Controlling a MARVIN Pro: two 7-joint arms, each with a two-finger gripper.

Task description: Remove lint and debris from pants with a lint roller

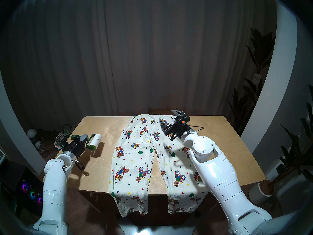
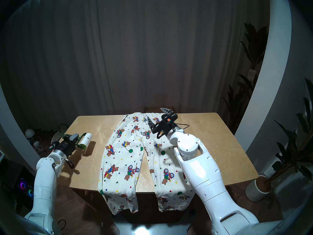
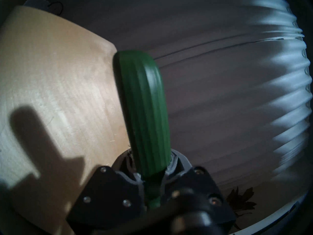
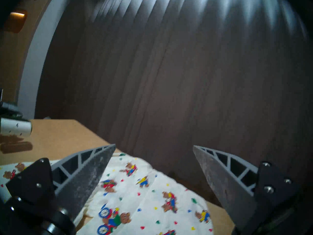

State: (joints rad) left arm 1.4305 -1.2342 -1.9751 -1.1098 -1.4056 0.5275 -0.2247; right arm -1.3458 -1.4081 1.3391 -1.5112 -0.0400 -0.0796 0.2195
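Observation:
The cream pants (image 1: pixel 135 161) (image 2: pixel 122 161) (image 4: pixel 144 195), printed with bears and hearts, lie flat along the middle of the table, their leg ends hanging over the front edge. My left gripper (image 1: pixel 83 139) (image 2: pixel 73 138) (image 3: pixel 150 177) is shut on the dark green handle of the lint roller (image 1: pixel 95 141) (image 2: pixel 86 140) (image 3: pixel 145 110). It holds the roller above the table's left part, clear of the pants. A few dark flecks stick to the white roll (image 4: pixel 15 129). Lint and debris on the pants are too small to make out. My right gripper (image 1: pixel 166 115) (image 2: pixel 154 112) (image 4: pixel 154 145) hangs open and empty above the waistband.
The wooden table (image 1: pixel 220 144) has bare surface on both sides of the pants. A wicker basket (image 1: pixel 61 138) and a lit computer case (image 1: pixel 28 192) sit on the floor at the left. A potted plant (image 1: pixel 291 153) stands at the right, curtains behind.

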